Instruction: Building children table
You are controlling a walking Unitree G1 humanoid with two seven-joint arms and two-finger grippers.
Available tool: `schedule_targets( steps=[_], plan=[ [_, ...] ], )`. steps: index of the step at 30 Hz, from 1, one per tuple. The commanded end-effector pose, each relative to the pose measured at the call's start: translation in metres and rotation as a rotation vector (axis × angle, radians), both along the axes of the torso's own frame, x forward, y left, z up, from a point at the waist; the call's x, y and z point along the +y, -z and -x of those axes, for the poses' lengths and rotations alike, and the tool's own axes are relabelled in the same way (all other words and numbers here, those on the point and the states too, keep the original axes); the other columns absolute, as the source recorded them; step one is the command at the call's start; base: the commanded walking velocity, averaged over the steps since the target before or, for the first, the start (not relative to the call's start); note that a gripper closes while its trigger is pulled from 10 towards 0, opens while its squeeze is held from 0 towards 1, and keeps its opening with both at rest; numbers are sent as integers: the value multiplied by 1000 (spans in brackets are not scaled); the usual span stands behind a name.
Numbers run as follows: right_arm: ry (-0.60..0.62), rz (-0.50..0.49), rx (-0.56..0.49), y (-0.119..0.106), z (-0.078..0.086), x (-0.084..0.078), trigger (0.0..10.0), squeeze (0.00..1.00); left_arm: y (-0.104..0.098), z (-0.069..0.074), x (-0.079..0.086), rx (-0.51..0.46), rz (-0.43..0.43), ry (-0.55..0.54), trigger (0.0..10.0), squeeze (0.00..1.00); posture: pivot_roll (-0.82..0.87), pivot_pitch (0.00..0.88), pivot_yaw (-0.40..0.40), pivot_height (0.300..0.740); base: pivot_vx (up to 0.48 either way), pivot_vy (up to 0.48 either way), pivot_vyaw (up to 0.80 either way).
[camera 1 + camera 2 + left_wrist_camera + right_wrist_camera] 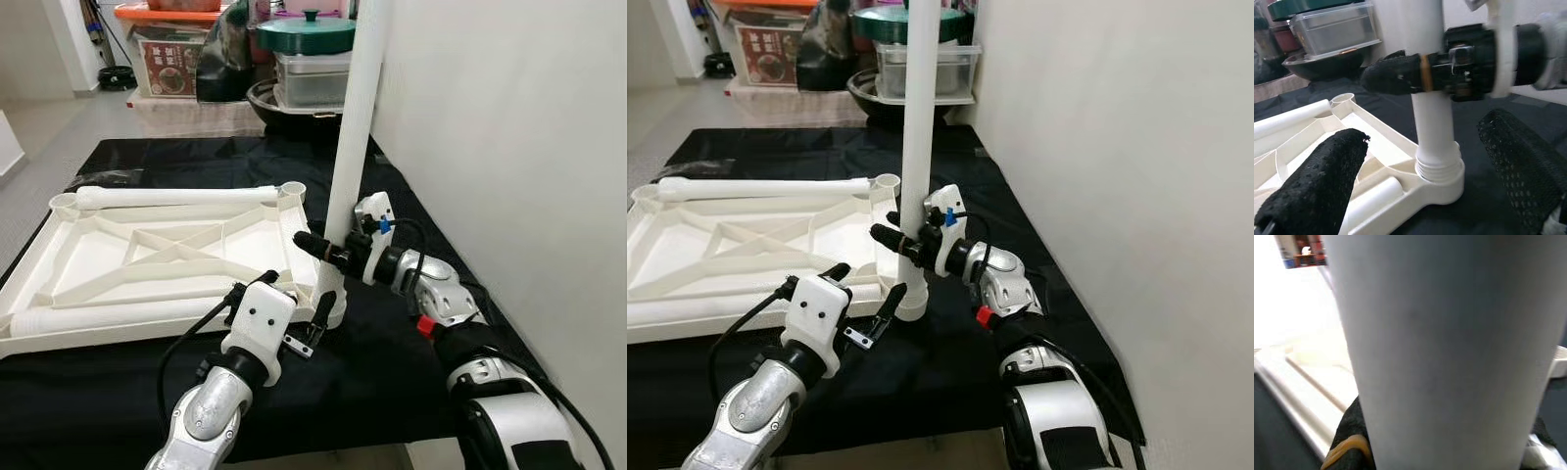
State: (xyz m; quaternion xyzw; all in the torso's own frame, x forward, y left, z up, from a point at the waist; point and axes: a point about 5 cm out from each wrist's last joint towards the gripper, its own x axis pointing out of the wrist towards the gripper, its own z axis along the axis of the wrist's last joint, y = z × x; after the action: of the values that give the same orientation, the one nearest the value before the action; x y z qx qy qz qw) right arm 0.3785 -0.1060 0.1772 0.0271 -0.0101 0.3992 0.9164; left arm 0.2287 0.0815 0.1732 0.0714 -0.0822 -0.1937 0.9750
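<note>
A white plastic table top (147,255) lies upside down on a black cloth, its ribs facing up. A white leg (353,127) stands upright in the near right corner socket (1442,176). My right gripper (328,250) is shut on that leg just above the socket. My left gripper (294,308) is open right by the socket, its fingers (1312,191) short of the leg, without touching it. Two more legs lie on the top, one along the far edge (176,196) and one along the near edge (118,315).
A white wall (509,147) runs close along the right. Behind the black cloth (372,382) stand a green-lidded pot (306,35), clear containers (312,78), a dark pan and boxes (167,59). Grey floor (49,127) lies at far left.
</note>
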Motion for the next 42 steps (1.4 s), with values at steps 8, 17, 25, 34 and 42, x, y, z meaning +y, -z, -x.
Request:
schedule_targets(
  steps=[8,17,25,34,42],
  plan=[
    [936,18,75,10,1,-35,0,0,1,-1,-1,1,-1,5,10000,0,111,0,-55,740,0,0,0],
    [882,-102,44,8,6,-7,10000,843,1,-1,-1,2,-2,4,10000,0,115,0,-57,740,0,0,0],
    [834,-110,-43,-5,-2,-28,10000,843,1,-1,-1,3,2,2,10000,0,110,0,-58,740,0,0,0],
    [114,-249,-9,-31,-2,-17,10000,0,1,-2,0,2,-1,3,10000,0,113,0,-50,740,0,0,0],
    [-218,-98,36,-19,8,2,10000,0,0,-3,1,-1,-8,7,10000,0,127,0,-53,740,0,0,0]
  ],
)
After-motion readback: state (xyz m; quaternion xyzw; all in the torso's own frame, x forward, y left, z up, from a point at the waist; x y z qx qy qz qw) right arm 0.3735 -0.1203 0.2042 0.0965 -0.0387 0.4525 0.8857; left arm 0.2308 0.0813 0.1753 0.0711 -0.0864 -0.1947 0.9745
